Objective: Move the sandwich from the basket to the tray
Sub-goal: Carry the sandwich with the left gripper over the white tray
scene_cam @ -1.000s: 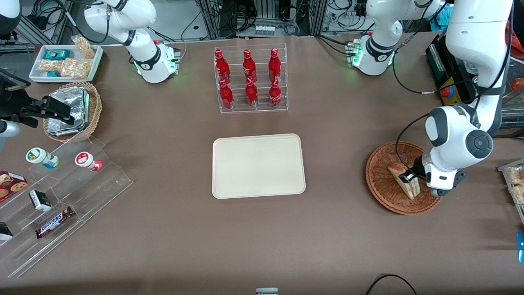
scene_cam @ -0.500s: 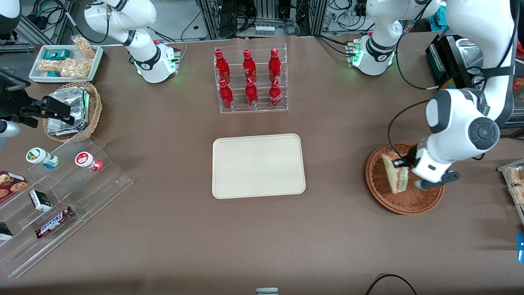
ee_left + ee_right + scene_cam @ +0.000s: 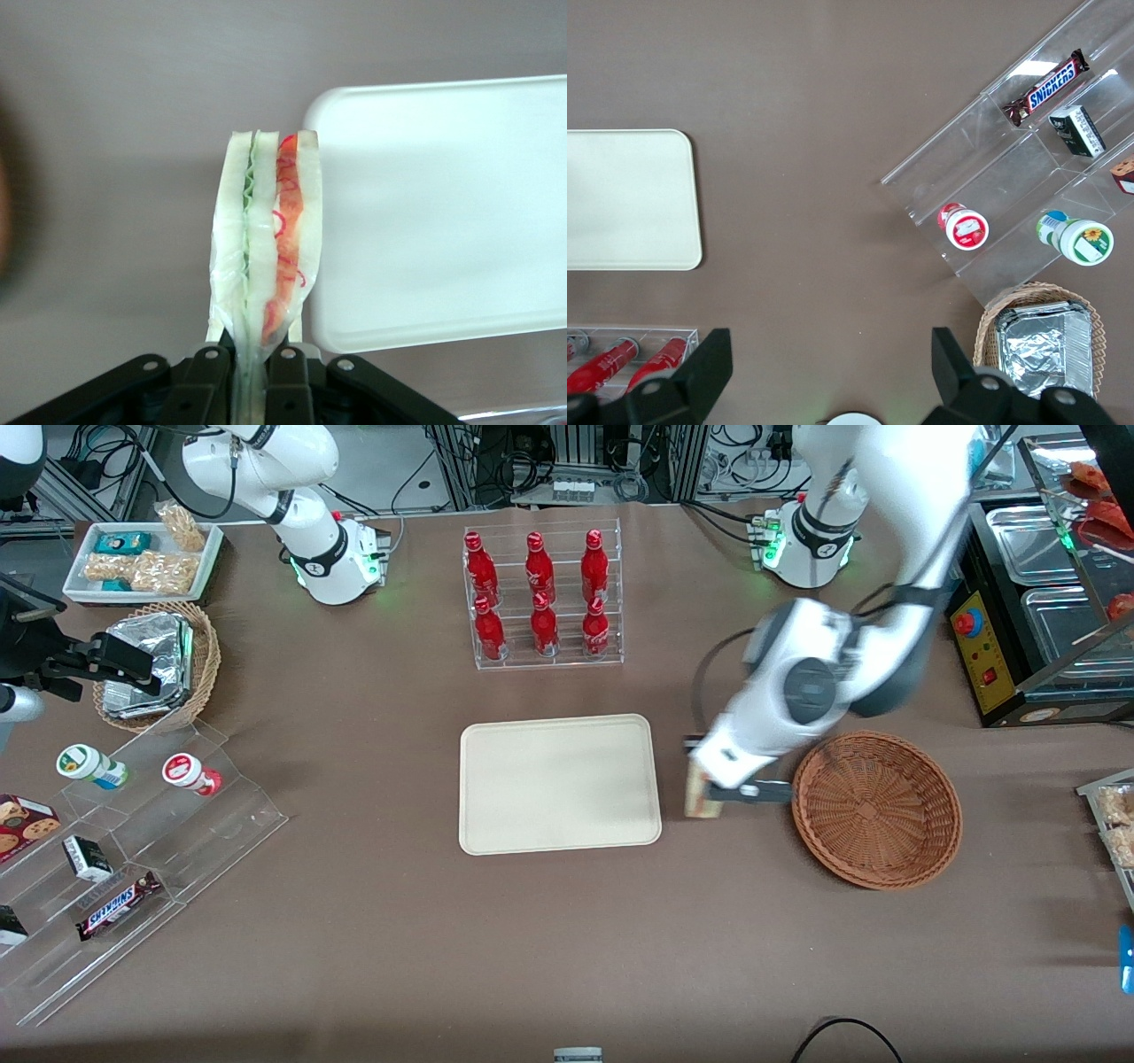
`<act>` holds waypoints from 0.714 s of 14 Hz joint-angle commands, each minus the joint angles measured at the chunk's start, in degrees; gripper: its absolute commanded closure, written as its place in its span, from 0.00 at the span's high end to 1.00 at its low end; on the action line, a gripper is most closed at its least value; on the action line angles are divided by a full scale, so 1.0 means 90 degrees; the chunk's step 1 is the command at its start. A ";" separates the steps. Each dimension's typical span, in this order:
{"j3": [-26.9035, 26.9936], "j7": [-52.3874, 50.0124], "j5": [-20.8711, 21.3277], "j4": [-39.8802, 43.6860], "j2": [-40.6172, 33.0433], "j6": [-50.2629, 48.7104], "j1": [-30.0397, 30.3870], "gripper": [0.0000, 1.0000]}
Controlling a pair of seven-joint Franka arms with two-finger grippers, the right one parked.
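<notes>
In the front view the cream tray (image 3: 560, 784) lay flat on the brown table (image 3: 354, 921), nothing on it. Just beside the tray's edge that faces the working arm's end, the gripper (image 3: 709, 778) hung above the bare table in the gap between tray and reddish-brown wicker basket (image 3: 876, 809). It was clenched on the sandwich (image 3: 702, 795), which dangled below the fingers with its long axis running top to bottom. The basket, a little farther toward the working arm's end, was empty.

The wrist view showed the grip plainly: both black fingers (image 3: 205, 376) pressed against the wrapped wedge's (image 3: 266, 252) bread faces at one end, with the green and red-orange filling layers edge-on to the camera and the wedge reaching away from the jaws. The tray's rounded corner (image 3: 443, 212) lay right beside the wedge, its rim nearly lined up with the bread on the red-filling side.

The move to come seemed to turn on that one relation. The sandwich was not yet over the tray; the tray lay sideways from it, toward the parked arm's end of the table. A further carry in that direction looked needed, then a descent. Held by one end and hanging, the wedge would probably tip onto a bread face when let go.
</notes>
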 commanded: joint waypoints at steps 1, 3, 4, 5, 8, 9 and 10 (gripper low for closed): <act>0.0087 -0.1157 0.0046 0.1229 0.1039 0.0146 -0.0811 0.00; 0.0126 -0.1850 0.0230 0.1806 0.1586 0.0303 -0.1387 0.00; 0.0126 -0.2260 0.0483 0.2041 0.1821 0.0390 -0.1545 0.00; 0.0126 -0.2651 0.0708 0.2169 0.1978 0.0488 -0.1710 0.00; 0.0126 -0.3308 0.0964 0.2258 0.2330 0.0965 -0.2024 0.00; 0.0126 -0.3396 0.0954 0.2258 0.2447 0.1190 -0.2063 0.00; 0.0116 -0.3406 0.0954 0.2267 0.2545 0.1395 -0.2073 0.00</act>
